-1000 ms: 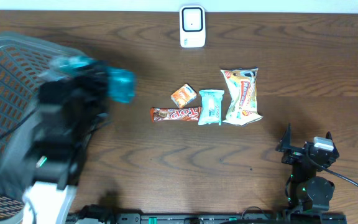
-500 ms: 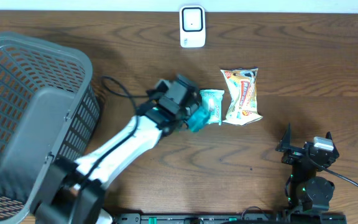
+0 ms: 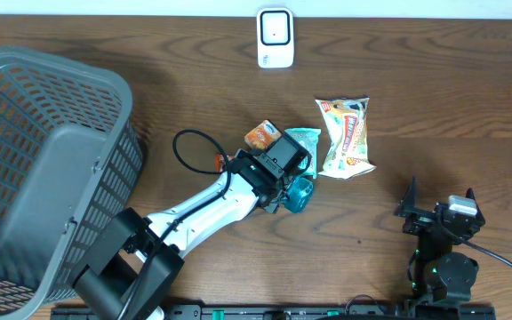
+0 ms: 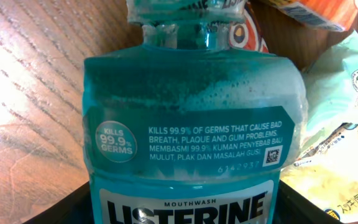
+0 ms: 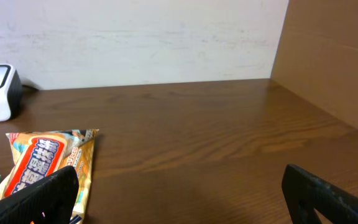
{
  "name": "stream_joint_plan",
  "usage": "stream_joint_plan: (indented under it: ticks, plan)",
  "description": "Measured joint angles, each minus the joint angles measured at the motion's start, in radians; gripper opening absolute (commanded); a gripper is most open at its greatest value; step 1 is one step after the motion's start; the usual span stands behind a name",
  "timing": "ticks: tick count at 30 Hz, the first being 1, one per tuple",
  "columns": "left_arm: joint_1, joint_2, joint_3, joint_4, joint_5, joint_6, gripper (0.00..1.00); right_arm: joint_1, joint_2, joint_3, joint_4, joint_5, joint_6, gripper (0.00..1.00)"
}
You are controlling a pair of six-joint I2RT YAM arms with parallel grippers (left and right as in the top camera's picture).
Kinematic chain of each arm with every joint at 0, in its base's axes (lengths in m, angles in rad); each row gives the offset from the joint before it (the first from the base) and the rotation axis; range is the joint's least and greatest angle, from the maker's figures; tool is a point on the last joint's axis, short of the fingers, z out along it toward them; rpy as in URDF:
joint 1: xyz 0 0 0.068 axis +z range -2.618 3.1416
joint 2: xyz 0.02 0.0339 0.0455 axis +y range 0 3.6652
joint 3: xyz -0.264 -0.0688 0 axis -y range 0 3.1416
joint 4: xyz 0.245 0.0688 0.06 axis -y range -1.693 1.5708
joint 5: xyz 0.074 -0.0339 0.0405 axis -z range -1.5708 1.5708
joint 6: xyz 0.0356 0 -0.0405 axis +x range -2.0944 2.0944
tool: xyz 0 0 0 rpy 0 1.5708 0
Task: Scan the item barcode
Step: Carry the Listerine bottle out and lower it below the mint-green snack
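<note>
A teal Listerine mouthwash bottle [image 4: 191, 118] fills the left wrist view, label facing the camera, with a small square code [image 4: 270, 155] at the label's right. My left gripper [image 3: 284, 171] is shut on the bottle [image 3: 300, 193], holding it low over the middle of the table, just beside the snack packets. The white scanner [image 3: 275, 37] stands at the far edge, well away from the bottle. My right gripper [image 3: 438, 212] rests open near the front right; its fingers [image 5: 36, 196] have nothing between them.
A large grey basket [image 3: 60, 67] takes up the left side. An orange packet [image 3: 261, 135], a mint packet [image 3: 306, 140], a chips bag [image 3: 347, 135] and a chocolate bar [image 3: 225, 163], partly hidden by the arm, lie mid-table. A cardboard wall [image 5: 334, 56] stands at the right.
My left arm has swung from over the basket to mid-table with the bottle, then slid it a little nearer and right beside the mint packet. The right arm has not moved.
</note>
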State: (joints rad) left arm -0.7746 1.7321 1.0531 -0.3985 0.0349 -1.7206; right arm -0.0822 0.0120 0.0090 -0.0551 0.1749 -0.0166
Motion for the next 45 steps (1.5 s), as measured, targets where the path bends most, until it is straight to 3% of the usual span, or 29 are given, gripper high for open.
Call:
stream_joint_plan:
  ticks: [16,21,45]
  plan:
    - [0.000,0.000,0.000,-0.035,-0.001,-0.034,0.52,0.000,0.000,0.000,0.000,0.000,0.000,0.99]
    - [0.000,0.000,0.000,-0.062,-0.008,-0.057,0.61,0.000,0.000,0.000,0.000,0.000,0.000,0.99]
    - [0.000,0.000,-0.002,-0.069,0.009,-0.116,0.69,0.000,0.000,0.000,0.000,0.000,0.000,0.99]
